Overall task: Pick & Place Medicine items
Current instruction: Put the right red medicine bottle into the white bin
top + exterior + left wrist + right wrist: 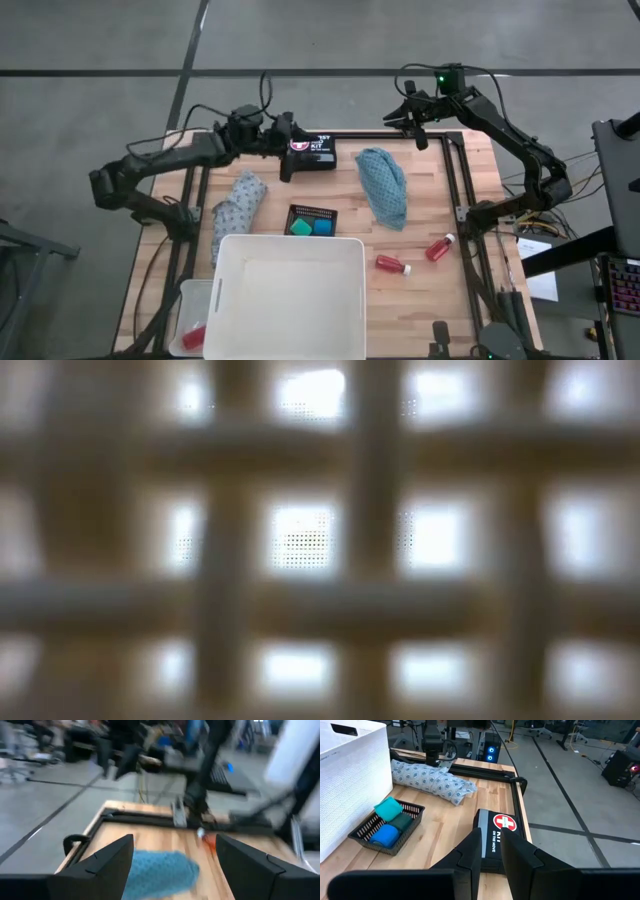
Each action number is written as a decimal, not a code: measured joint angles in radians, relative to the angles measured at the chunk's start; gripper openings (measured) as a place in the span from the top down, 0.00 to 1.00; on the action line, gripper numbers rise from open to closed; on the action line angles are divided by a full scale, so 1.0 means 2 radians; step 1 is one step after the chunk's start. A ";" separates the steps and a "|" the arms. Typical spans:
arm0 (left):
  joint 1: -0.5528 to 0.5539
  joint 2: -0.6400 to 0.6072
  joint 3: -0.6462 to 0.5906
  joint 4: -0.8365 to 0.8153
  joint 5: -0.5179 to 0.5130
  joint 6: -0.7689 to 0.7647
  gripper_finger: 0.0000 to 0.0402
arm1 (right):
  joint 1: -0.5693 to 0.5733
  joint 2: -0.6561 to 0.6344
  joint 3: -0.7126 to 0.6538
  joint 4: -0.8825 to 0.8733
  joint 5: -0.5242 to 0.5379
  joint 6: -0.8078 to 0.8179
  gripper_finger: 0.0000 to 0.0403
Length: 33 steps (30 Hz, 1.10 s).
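The big white tub (288,295) sits at the 6 o'clock edge of the wooden table (440,290) and looks like it has nothing in it. A smaller clear tub (195,318) stands at its 9 o'clock side, with something red inside, maybe a bottle, but it is too small to be sure.

The teal cloth (384,187) lies bunched up at about 2 o'clock from the big tub. It looks knitted and soft. The grey patterned cloth (236,207) is rolled into a long lump at about 10 o'clock from the tub, with little blue diamond shapes on it.

A black first aid kit (312,152) with a red and white cross lies near the 12 o'clock edge of the table.

The black mesh tray (312,220) sits just past the tub's 12 o'clock wall. It holds small blue and green tubs (390,822).

Two small red bottles (393,264) with white caps lie on their sides at the tub's 3 o'clock side, a little apart.

The left gripper (288,150) hangs by the kit, with its fingers spread wide and holding nothing. The right gripper (412,118) hangs over the 12 o'clock edge, with its fingers nearly together and holding nothing.
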 joint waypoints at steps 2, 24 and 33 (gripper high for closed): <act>0.000 0.000 -0.039 0.089 -0.017 -0.055 0.29 | 0.000 0.000 0.000 0.000 0.000 0.000 0.83; -0.001 -0.004 -0.154 0.215 -0.068 -0.049 0.29 | 0.000 0.000 0.000 0.000 0.000 0.000 0.83; -0.001 -0.009 -0.154 0.222 -0.047 0.019 0.29 | 0.000 0.000 0.000 0.000 0.000 0.000 0.83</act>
